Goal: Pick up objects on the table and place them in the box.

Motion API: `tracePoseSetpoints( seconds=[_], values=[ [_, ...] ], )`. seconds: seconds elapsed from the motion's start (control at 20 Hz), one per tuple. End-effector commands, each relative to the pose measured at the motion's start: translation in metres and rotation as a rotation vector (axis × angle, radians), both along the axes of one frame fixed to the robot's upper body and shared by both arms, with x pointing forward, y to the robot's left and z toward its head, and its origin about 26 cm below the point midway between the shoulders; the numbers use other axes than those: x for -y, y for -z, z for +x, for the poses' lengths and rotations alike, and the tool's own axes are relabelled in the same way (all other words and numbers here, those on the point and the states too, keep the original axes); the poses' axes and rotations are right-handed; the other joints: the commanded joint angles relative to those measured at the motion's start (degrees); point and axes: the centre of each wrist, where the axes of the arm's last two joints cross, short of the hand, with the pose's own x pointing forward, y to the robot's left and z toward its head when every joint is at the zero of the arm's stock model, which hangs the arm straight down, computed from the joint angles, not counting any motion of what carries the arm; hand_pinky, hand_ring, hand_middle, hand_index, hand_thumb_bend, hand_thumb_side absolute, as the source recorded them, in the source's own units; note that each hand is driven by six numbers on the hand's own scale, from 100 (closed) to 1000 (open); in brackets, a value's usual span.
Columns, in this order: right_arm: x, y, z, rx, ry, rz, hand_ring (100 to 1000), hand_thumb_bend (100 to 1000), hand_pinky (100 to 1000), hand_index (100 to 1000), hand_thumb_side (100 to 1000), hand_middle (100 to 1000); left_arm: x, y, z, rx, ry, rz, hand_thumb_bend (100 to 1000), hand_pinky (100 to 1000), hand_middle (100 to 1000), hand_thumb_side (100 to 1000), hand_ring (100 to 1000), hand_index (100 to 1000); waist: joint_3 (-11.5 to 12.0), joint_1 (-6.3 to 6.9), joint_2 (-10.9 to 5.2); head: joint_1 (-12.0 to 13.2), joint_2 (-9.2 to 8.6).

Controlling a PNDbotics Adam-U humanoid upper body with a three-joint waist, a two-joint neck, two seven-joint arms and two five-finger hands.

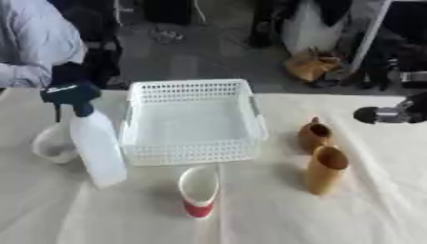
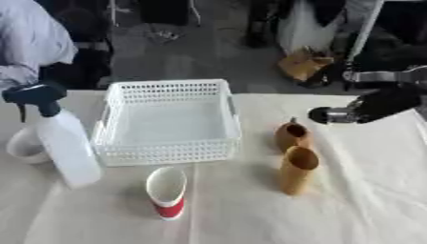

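A white perforated box (image 1: 193,152) stands in the middle of the table with nothing inside. Left of it a white spray bottle (image 1: 96,145) with a dark blue head stands tilted. A white bowl (image 1: 52,145) sits beside the bottle. A white cup with a red base (image 1: 198,189) stands in front of the box. To the right of the box are a tall brown cup (image 2: 296,170) and a shorter brown pot (image 2: 291,135). My right hand (image 2: 333,115) comes in from the right, above the cloth and right of the pot, holding nothing. My left hand is out of sight.
A cream cloth (image 1: 367,209) covers the table, with bare room at the front and right. Beyond the far edge are a grey floor, a brown bag (image 1: 310,64) and dark furniture. A person in a light shirt (image 1: 33,38) is at the far left.
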Motion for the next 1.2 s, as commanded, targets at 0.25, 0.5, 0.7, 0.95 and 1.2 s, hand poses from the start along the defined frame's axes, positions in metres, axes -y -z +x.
tracePoseSetpoints(
  seconds=[0.25, 0.5, 0.7, 0.95, 1.2],
  values=[
    [0.004, 0.004, 0.023, -0.095, 0.006, -0.112, 937, 623, 818, 1000, 708, 983, -0.002, -0.009, -0.003, 0.015, 0.0, 0.043, 100, 955, 920, 1000, 947, 941, -0.11, -0.23, -1.37, -0.65, 0.42],
    [0.004, 0.014, 0.034, -0.143, -0.004, -0.112, 932, 637, 729, 1000, 576, 984, -0.002, -0.008, -0.003, 0.009, -0.001, 0.043, 100, 957, 907, 1000, 947, 926, -0.17, -0.38, -1.39, -0.69, 0.66],
    [0.0, 0.013, 0.038, -0.155, -0.016, -0.082, 886, 572, 583, 1000, 638, 965, -0.003, -0.009, -0.004, 0.008, -0.003, 0.042, 100, 965, 903, 1000, 948, 917, -0.32, -0.59, -1.54, -0.68, 0.86],
    [-0.008, 0.012, 0.046, -0.191, -0.033, 0.003, 816, 596, 528, 1000, 655, 945, -0.003, -0.008, -0.004, 0.005, -0.004, 0.038, 100, 975, 898, 1000, 948, 909, -0.5, -0.78, -1.68, -0.69, 0.99],
    [-0.012, 0.017, 0.054, -0.256, 0.002, 0.106, 782, 632, 526, 1000, 764, 921, -0.003, -0.008, -0.004, 0.005, -0.006, 0.036, 100, 982, 892, 1000, 947, 902, -0.39, -0.77, -1.71, -0.67, 1.16]
  ],
)
